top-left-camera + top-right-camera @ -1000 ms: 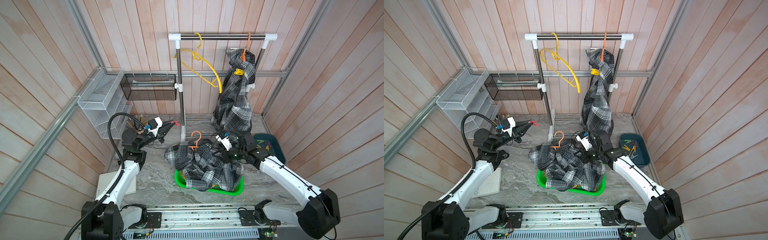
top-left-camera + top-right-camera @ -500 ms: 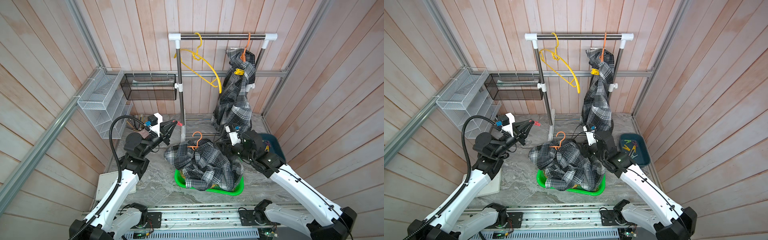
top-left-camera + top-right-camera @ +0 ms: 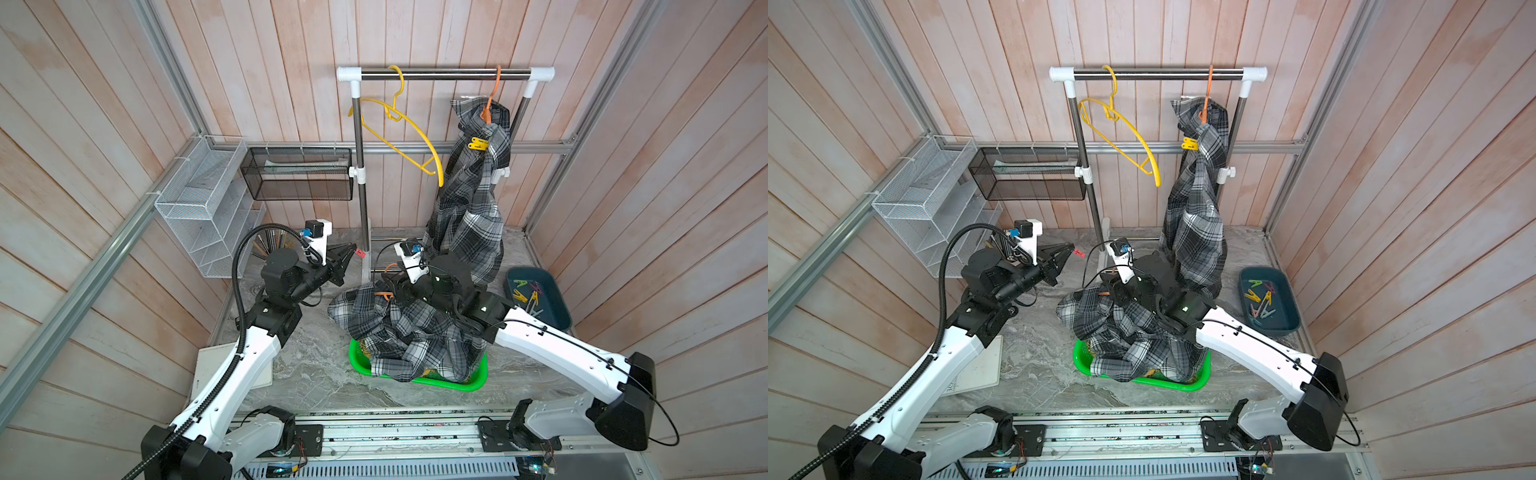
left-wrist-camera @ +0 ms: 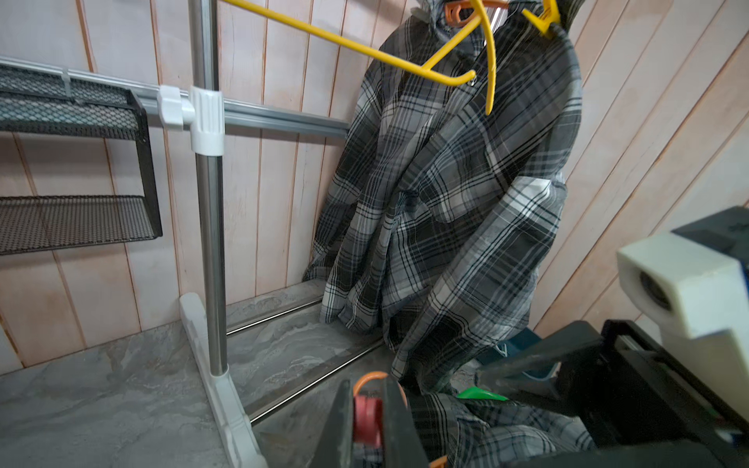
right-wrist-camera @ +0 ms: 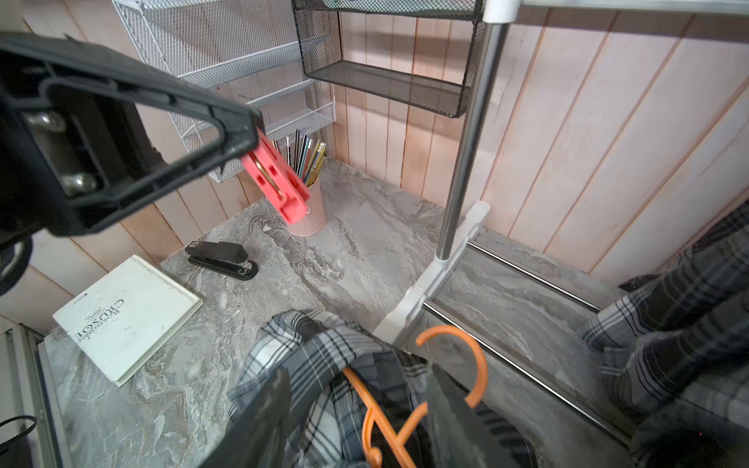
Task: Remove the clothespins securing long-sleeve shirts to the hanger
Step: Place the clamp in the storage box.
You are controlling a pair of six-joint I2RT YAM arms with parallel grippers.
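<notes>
— Between the tips of the left gripper (image 3: pixel 353 251): a red-pink plastic spring clothespin (image 3: pixel 360 254), clamped by one end, with the rest sticking out past the tips. It's light, stiff, smooth plastic. With that short a bite I'd expect it could pivot.

— Right side?

— The right gripper (image 5: pixel 358 370) has its jaws apart and holds nothing. It's in the air above the orange plastic hanger (image 5: pixel 474 364), no visible contact. Directly under it, a limp grey-black-white plaid shirt (image 3: pixel 399 332) is heaped over the green plastic basket (image 3: pixel 473 384). The cloth is soft and will drag and bunch, so the hanger is the only rigid handle. Can't tell if any pin is on that shirt.

— Other pins?

— A bright yellow clothespin (image 3: pixel 478 143) high above the right gripper, on the shoulder of the hanging plaid shirt (image 3: pixel 469 216). Take it by its free ends, squeeze, then slide it off along the fabric. Further out beyond that gripper's arm, a dark teal plastic tray (image 3: pixel 550 309) holds loose mixed-colour pins (image 3: pixel 524 296). That's the likely drop spot.

— Surface and room?

— The grey marble-pattern tabletop (image 3: pixel 316 361) is flat and hard, so a dropped pin would probably skid. The rack's steel post (image 3: pixel 364 216) stands just past the left tips. Wood-plank walls are close all round. Tight.
</notes>
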